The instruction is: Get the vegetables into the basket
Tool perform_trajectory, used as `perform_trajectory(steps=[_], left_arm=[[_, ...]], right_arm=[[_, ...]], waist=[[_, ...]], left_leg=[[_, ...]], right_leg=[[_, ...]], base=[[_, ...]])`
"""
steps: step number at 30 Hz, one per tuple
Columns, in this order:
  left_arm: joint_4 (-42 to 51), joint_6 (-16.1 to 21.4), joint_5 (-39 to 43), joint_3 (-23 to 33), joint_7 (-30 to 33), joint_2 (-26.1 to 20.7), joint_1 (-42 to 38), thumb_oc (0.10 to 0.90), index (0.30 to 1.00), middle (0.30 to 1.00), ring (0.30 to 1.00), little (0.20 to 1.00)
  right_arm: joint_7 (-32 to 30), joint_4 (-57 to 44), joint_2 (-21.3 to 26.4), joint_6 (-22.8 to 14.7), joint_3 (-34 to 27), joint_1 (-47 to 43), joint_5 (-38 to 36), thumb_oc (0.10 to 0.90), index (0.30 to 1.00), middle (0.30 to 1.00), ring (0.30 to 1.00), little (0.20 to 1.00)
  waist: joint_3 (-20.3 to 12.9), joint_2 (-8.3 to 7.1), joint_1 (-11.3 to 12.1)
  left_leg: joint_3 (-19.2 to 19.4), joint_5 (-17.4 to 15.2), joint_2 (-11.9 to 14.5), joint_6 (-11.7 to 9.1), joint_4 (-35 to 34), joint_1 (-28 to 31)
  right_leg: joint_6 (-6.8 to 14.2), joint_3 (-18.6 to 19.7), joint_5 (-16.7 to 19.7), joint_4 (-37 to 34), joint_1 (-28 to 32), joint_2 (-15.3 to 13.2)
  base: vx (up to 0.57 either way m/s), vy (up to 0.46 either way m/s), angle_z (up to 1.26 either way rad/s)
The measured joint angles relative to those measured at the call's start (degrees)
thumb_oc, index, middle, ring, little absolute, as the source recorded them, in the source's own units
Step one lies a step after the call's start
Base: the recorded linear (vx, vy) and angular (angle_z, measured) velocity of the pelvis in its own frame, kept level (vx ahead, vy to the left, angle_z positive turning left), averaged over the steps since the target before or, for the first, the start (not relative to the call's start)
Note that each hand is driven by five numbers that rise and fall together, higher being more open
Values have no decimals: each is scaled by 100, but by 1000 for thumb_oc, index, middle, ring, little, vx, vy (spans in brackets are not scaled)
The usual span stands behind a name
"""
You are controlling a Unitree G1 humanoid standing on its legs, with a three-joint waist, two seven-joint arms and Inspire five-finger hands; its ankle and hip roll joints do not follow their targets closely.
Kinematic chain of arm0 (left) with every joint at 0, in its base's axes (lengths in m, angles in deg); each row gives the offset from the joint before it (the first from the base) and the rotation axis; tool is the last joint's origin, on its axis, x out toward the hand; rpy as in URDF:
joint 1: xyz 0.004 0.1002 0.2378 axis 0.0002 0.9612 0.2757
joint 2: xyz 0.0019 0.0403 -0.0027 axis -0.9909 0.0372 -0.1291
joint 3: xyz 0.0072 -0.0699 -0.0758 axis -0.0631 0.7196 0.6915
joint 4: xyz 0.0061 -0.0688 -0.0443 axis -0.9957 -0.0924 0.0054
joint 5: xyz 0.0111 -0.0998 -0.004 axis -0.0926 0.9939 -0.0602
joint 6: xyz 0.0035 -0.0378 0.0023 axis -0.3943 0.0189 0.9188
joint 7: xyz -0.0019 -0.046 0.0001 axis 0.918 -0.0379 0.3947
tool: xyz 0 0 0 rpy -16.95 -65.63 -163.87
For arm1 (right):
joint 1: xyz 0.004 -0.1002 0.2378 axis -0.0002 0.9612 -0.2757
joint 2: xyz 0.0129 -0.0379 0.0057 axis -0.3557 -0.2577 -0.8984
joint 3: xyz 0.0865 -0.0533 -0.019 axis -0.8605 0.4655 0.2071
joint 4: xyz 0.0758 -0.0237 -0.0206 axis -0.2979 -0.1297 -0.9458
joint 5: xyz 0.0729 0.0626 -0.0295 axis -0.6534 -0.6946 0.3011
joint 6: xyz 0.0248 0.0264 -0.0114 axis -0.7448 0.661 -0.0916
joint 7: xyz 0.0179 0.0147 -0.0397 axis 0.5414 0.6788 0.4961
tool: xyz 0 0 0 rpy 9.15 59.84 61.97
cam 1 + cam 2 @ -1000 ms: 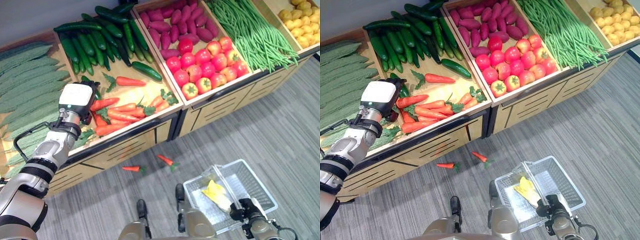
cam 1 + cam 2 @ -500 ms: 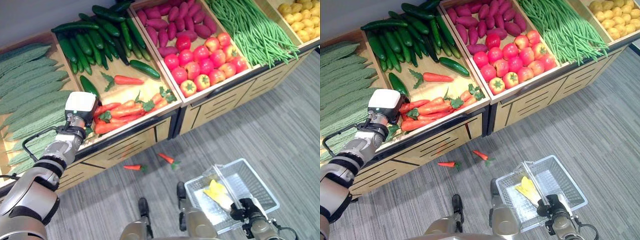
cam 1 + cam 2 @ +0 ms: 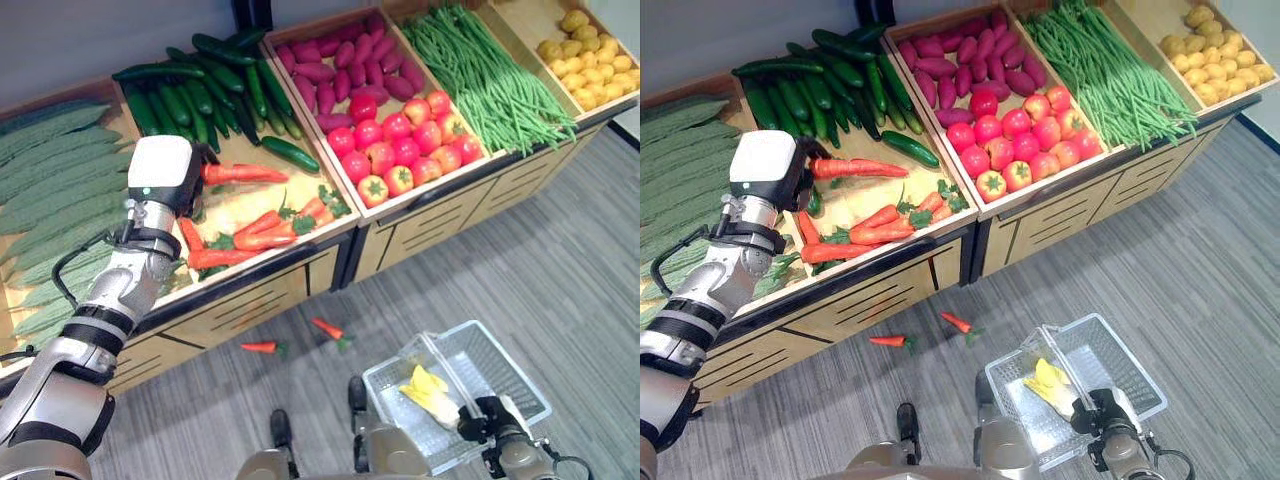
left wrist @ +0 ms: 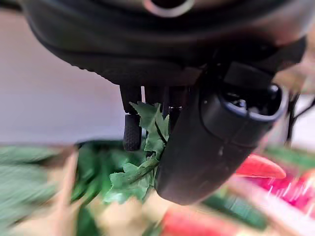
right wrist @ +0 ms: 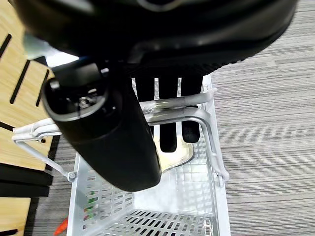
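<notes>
A: Left hand [image 3: 165, 180] is up over the carrot bin, fingers curled round a carrot [image 3: 243, 173] by its leafy top, so we're in the carry step.

B: And the basket [image 3: 505, 375]?

A: Hanging low by the floor; right hand [image 5: 123, 142] has its fingers hooked round the handle [image 5: 182, 110]. Next the carrot must swing across and drop in.

B: Change from a second ago?

A: The hand was open over the carrots; now it's closed on one.

L hand [image 3: 165, 185] raised over the carrot bin [image 3: 262, 205], fingers curled round a carrot [image 3: 240, 173]; R hand [image 5: 123, 132] gripping basket handle [image 5: 184, 102].
</notes>
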Motion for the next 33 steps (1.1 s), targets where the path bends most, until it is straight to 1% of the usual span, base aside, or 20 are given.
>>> perform_trajectory(steps=[1,2,3,4,5,7,8,9,10,11,13,15,16,18,20,21,22,25,28,33], left_arm=[[-27,128,-1,-48,124,-35,6,400,300,300,300,300],[56,101,78,110,110,-17,240,400,300,300,300,300],[295,110,128,275,98,6,539,400,300,300,300,300],[801,180,164,689,76,40,1144,400,300,300,300,300],[981,482,236,722,48,77,1438,400,300,300,300,300],[954,492,377,751,22,171,1562,400,300,300,300,300],[1092,589,780,1094,-72,477,1846,400,300,300,300,300],[1197,673,1081,1314,-81,782,2083,400,300,300,300,300],[1247,750,1392,1421,-100,1018,2248,400,300,300,300,300],[1292,780,1704,1433,-157,1179,2402,400,300,300,300,300],[1348,817,2017,1431,-269,1318,2591,400,300,300,300,300],[1348,885,2627,1461,-289,1723,2728,400,300,300,300,300],[1348,885,2769,1460,-303,1828,2786,400,300,300,300,300],[1359,908,3069,1459,-383,1877,2849,400,300,300,300,300],[1381,952,3473,1464,-442,1966,2874,400,300,300,300,300],[1470,954,3623,1478,-499,1998,2919,400,300,300,300,300],[1809,1007,3744,1481,-616,1973,3068,400,300,300,300,300],[1992,1130,3823,1480,-772,1968,3159,400,300,300,300,300],[1991,1130,3823,1481,-797,1968,3268,400,300,300,300,300],[1983,1128,3825,1477,-858,1968,3308,400,300,300,300,300]], right_arm=[[0,11,-13,6,1,43,1,400,300,300,300,300],[0,-56,-31,10,0,55,4,400,300,300,300,300],[0,-103,-43,9,-8,102,8,400,300,300,300,300],[3,-179,-69,6,-74,129,8,400,300,300,300,300],[2,-189,-93,19,-205,271,7,400,300,300,300,300],[0,-185,-96,17,-217,289,6,400,300,300,300,300],[3,-204,-97,15,-229,289,7,400,300,300,300,300],[2,-234,-98,10,-244,311,7,400,300,300,300,300],[2,-243,-97,11,-249,326,7,400,300,300,300,300],[11,-240,-99,12,-248,329,10,400,300,300,300,300],[12,-261,-99,12,-255,327,12,400,300,300,300,300],[11,-306,-99,12,-293,373,13,400,300,300,300,300],[14,-306,-99,12,-302,376,19,400,300,300,300,300],[14,-311,-96,12,-350,389,20,400,300,300,300,300],[8,-299,-84,13,-450,457,16,400,300,300,300,300],[8,-293,-70,17,-454,486,16,400,300,300,300,300],[10,-298,-53,16,-453,545,15,400,300,300,300,300],[20,-289,-28,19,-458,595,14,400,300,300,300,300],[22,-189,-13,18,-492,598,5,400,300,300,300,300],[18,-99,-10,17,-507,594,3,400,300,300,300,300]], waist=[[-53,0,-8],[-71,-2,-32],[-75,-2,-45],[-76,-3,-96],[-80,-1,-3],[-99,-2,29],[-132,19,11],[-156,44,-12],[-168,63,-12],[-172,71,-8],[-172,72,-17],[-180,87,-16],[-181,88,-32],[-196,114,-52],[-239,186,-48],[-255,214,-46],[-269,245,-44],[-293,284,-36],[-306,319,-41],[-303,322,-38]], left_leg=[[1,-15,-2,8,1,11],[8,-17,-4,10,17,18],[11,-21,-3,10,23,35],[24,-35,-3,16,23,51],[19,-37,-5,20,27,45],[20,-36,-17,21,27,56],[25,-39,-28,24,24,59],[27,-41,-32,27,25,69],[27,-42,-33,29,25,87],[27,-42,-33,29,25,101],[27,-41,-32,29,25,101],[27,-37,-32,32,25,114],[28,-37,-31,32,25,131],[28,-39,-28,35,5,136],[26,-42,-27,39,1,137],[26,-41,-28,37,1,141],[25,-41,-28,37,2,144],[23,-45,-28,40,1,166],[16,-84,-29,76,-3,187],[7,-83,-46,78,-3,184]], right_leg=[[14,5,-16,-2,9,-1],[16,7,-19,-1,11,-3],[-36,4,18,1,31,-1],[-36,27,18,1,30,7],[-38,18,17,0,34,3],[-34,21,14,0,46,-17],[-26,25,8,-1,46,-28],[-23,29,6,-1,54,-31],[-20,31,4,-3,72,-32],[-2,33,-10,-3,86,-31],[29,37,-37,-4,85,-30],[30,39,-36,-18,98,-33],[30,42,-36,-26,114,-32],[29,42,-36,-29,118,-30],[30,40,-36,-29,126,-30],[29,40,-36,-28,131,-30],[29,37,-36,-24,133,-29],[30,36,-38,-28,160,-31],[26,36,-51,-29,181,-30],[27,36,-51,-12,176,-40]], base=[[-38,20,0],[-42,20,-3],[-28,9,-7],[0,0,0],[0,0,0],[-10,1,3],[0,0,0],[0,0,0],[0,0,0],[0,0,0],[0,0,0],[0,0,0],[0,0,0],[0,0,0],[0,0,0],[0,0,0],[0,0,0],[0,0,0],[1,10,0],[-11,67,0]])
